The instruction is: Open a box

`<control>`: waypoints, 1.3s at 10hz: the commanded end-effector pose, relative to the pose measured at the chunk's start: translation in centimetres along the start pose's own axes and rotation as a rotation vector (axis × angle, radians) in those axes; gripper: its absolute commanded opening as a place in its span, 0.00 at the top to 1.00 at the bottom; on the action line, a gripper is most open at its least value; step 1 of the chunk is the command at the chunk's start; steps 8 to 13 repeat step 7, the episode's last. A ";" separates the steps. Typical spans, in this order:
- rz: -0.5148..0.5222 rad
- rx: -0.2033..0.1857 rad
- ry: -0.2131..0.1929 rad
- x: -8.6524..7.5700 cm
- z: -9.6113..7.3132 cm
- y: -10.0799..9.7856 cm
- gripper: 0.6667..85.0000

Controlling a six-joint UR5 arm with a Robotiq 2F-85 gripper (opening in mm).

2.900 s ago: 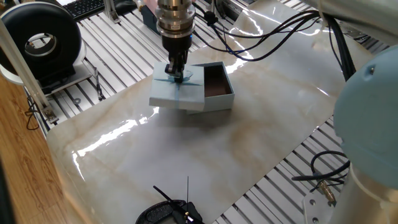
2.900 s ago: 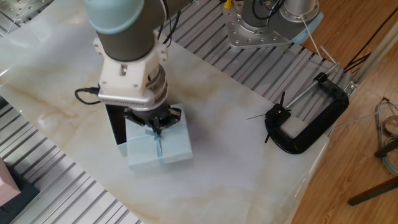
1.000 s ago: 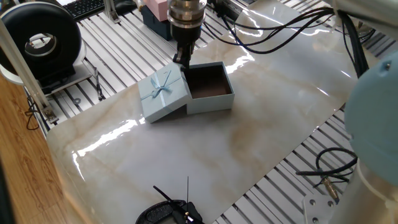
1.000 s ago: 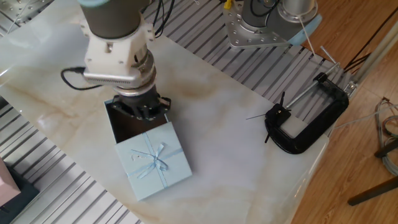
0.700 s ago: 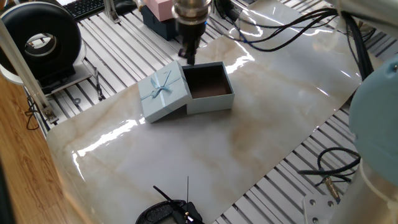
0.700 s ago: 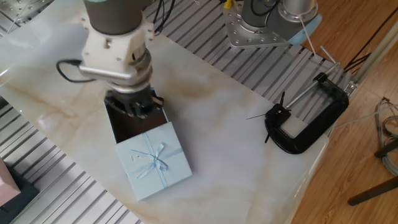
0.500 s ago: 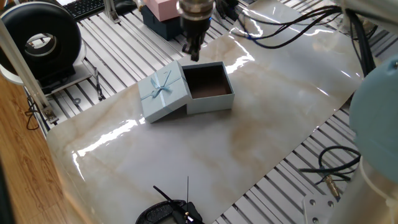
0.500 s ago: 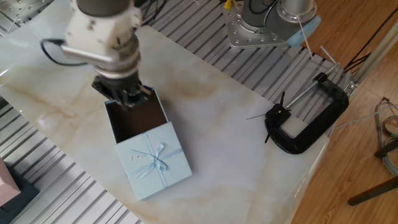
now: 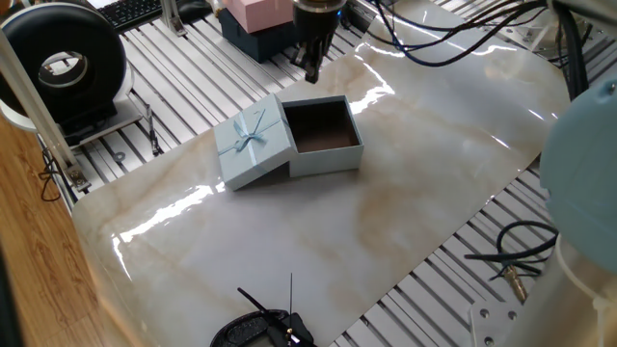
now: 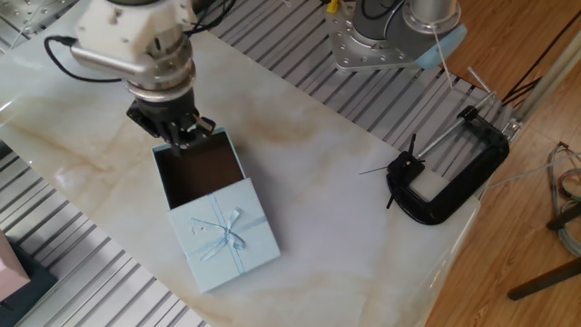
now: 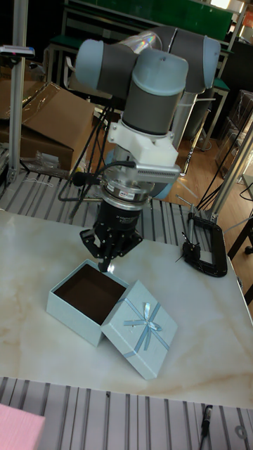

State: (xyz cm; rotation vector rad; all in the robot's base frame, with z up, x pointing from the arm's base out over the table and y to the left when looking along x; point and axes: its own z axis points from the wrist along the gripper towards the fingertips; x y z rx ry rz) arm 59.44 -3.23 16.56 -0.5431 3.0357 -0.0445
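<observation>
The pale blue box stands open on the marble tabletop, its dark brown inside showing. Its lid, with the ribbon bow on top, leans tilted against one side of the box, its lower edge on the table. My gripper hangs above the box's far rim, apart from the lid. Its fingers point down, look pressed together and hold nothing.
A pink box on a navy base sits on the slatted rails beside the marble. A black C-clamp lies at the table's edge. A black spool stands at the left and a second robot base behind.
The gripper let go of the lid's ribbon, leaving the lid leaning on the box. It then rose and drifted past the box's far edge. Box and lid have stayed still since the lid came to rest.
</observation>
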 end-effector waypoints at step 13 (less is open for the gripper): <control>0.435 -0.058 0.168 6.7 -0.3 -0.8 0.99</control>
